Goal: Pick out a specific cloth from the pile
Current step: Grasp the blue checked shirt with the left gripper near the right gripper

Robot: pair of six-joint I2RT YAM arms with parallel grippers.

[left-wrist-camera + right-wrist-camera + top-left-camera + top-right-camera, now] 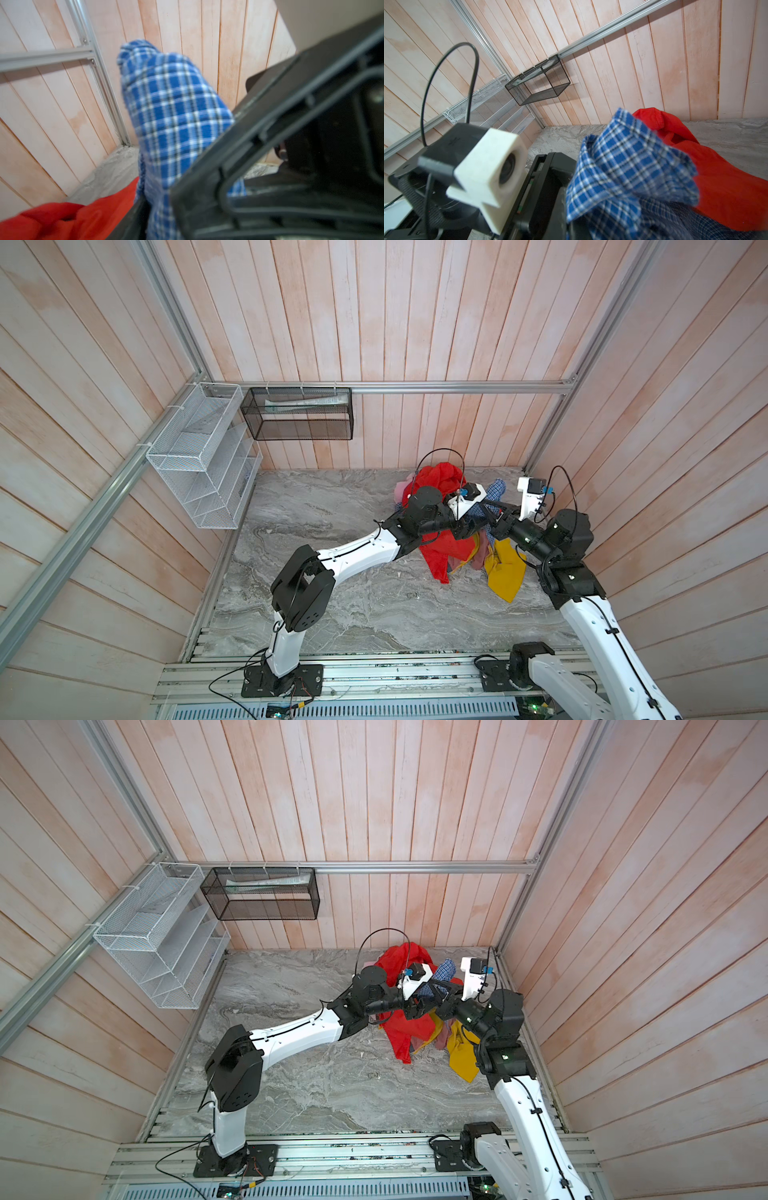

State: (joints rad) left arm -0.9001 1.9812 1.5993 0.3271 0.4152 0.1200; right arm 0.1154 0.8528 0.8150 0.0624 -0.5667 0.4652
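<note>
Over grey marble tabletop, back-right corner of pink plank walls: saw the cloth bunched above the pile, clamped in closed right gripper. Couldn't tell state of left gripper, close beside the fabric.

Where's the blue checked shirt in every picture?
In a top view: the checked shirt is right of the middle.
In a top view: the checked shirt is right of the middle again.
Left wrist: it fills the middle.
Right wrist: it is close up.
Shared landmark: the red cloth touching it.
</note>
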